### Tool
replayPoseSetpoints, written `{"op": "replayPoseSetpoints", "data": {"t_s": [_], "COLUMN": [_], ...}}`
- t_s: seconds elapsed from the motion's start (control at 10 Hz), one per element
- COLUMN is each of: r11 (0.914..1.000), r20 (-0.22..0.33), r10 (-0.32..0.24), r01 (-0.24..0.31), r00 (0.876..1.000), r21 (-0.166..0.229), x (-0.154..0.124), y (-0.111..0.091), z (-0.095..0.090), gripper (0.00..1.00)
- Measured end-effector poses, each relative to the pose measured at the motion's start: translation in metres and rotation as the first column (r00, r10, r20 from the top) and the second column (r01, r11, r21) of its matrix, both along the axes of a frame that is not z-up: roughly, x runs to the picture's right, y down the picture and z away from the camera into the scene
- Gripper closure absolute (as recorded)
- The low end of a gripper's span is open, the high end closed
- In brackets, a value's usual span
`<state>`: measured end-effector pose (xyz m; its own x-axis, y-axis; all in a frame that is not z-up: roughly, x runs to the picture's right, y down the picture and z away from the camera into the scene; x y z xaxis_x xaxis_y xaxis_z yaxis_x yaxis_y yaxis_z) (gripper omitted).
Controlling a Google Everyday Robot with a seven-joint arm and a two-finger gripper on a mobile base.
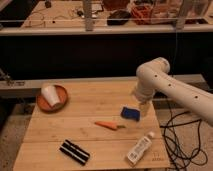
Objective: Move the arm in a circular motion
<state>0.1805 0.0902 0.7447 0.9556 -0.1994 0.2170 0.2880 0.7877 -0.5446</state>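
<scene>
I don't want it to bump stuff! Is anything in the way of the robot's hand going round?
Maybe. The gripper at the arm tip hangs right beside the blue sponge; the carrot lies close too.

Glossy white arm (170, 87) bent downward, gripper (144, 109) at table's right edge

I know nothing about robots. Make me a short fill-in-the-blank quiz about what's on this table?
1. The white cup lies in a brown ____.
2. The gripper on the white arm hangs beside the ____ sponge.
3. The orange vegetable on the wooden table is a ____.

Missing words: bowl; blue; carrot
</scene>
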Motion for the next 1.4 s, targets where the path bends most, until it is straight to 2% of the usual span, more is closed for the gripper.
{"op": "replayPoseSetpoints", "data": {"t_s": [0.6, 1.0, 1.4], "r11": [0.9996, 0.9972, 0.9917], "r20": [0.005, 0.020, 0.052], "r10": [-0.029, -0.075, -0.128], "r01": [0.029, 0.075, 0.127], "r00": [1.000, 0.997, 0.990], "r21": [0.005, 0.010, 0.015], "x": [-0.009, -0.026, -0.057], "y": [0.022, 0.035, 0.049], "z": [-0.017, -0.022, -0.026], "gripper": [0.20, 0.20, 0.20]}}
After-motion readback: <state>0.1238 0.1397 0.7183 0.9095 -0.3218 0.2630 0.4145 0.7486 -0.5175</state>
